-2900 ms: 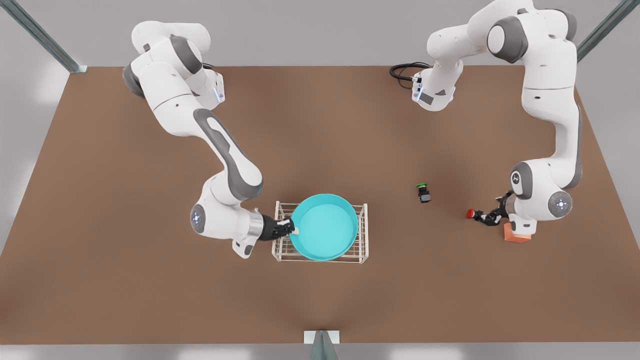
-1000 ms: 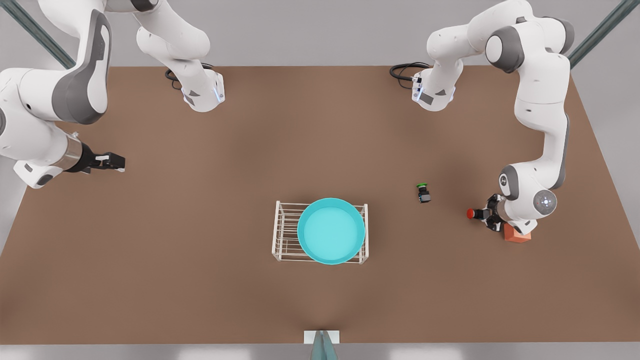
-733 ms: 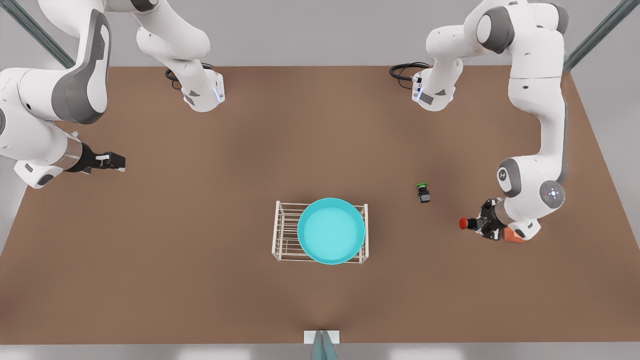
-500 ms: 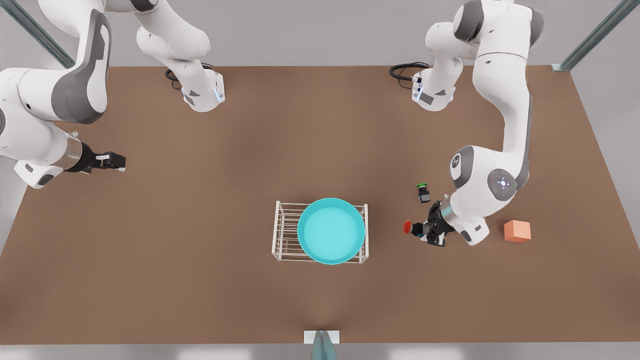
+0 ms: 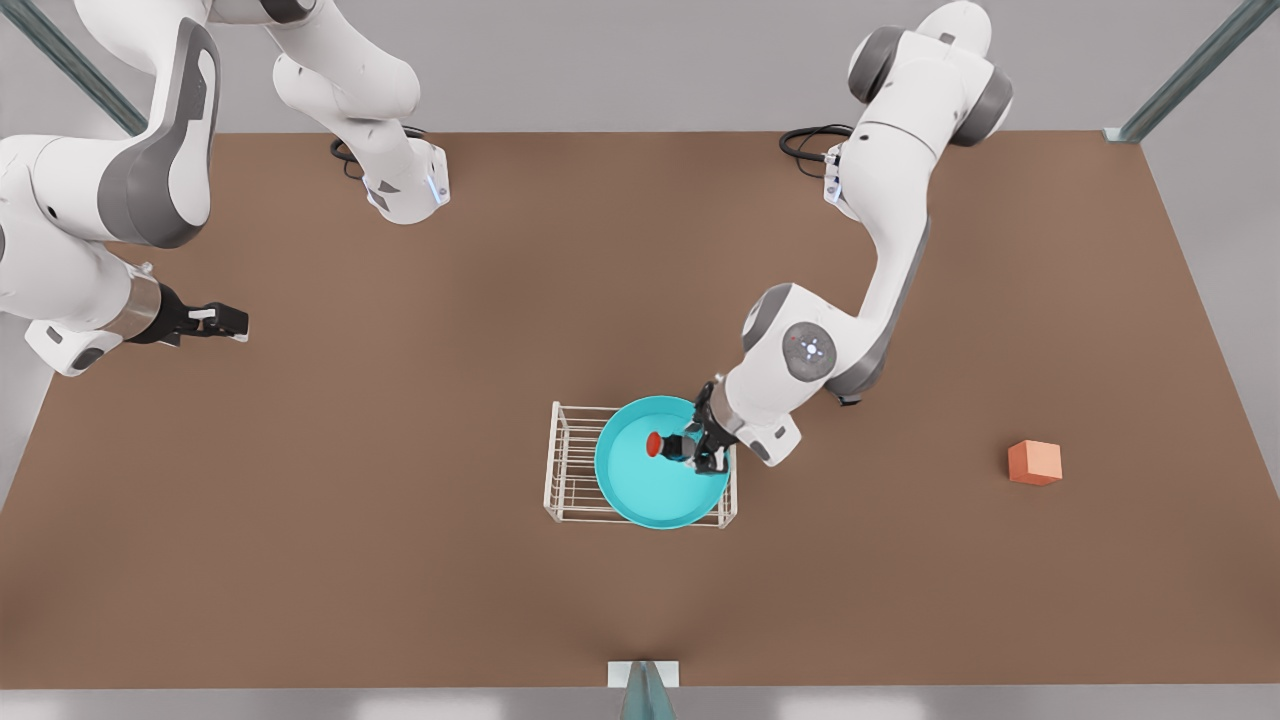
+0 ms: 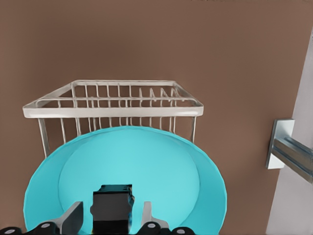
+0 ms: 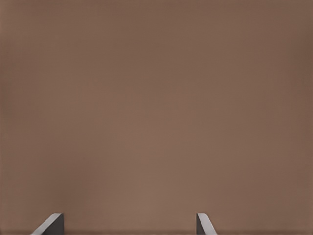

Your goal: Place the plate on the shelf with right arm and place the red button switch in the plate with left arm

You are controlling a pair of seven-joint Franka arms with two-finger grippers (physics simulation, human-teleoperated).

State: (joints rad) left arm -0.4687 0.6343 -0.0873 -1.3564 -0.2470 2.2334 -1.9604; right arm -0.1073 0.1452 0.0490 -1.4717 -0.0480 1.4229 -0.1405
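The turquoise plate [image 5: 662, 478] rests on the grid top of the white wire shelf [image 5: 570, 462], covering the half of the rack toward the front view's right and leaving the bars on the other half bare; the left wrist view shows the plate [image 6: 146, 161] in front of the shelf's far rails [image 6: 112, 103]. The left gripper [image 5: 692, 447] is held over the plate's inner floor near its rim on the front view's right, its fingers closed onto the black-grey body of the red button switch [image 5: 661, 443], whose red cap points toward the front view's left. In the left wrist view the switch's dark block [image 6: 113, 207] sits clamped between the two pale fingertips [image 6: 72, 219], above the paler inside of the plate; whether the switch touches the plate cannot be told. The right gripper [image 5: 222, 321] waits well apart, over bare brown table [image 5: 400, 560] at the front view's left edge, with its fingers spread and holding nothing; the right wrist view shows its fingertips [image 7: 51, 224] wide apart over the table. An orange cube [image 5: 1034, 462] lies on the table far toward the front view's right.
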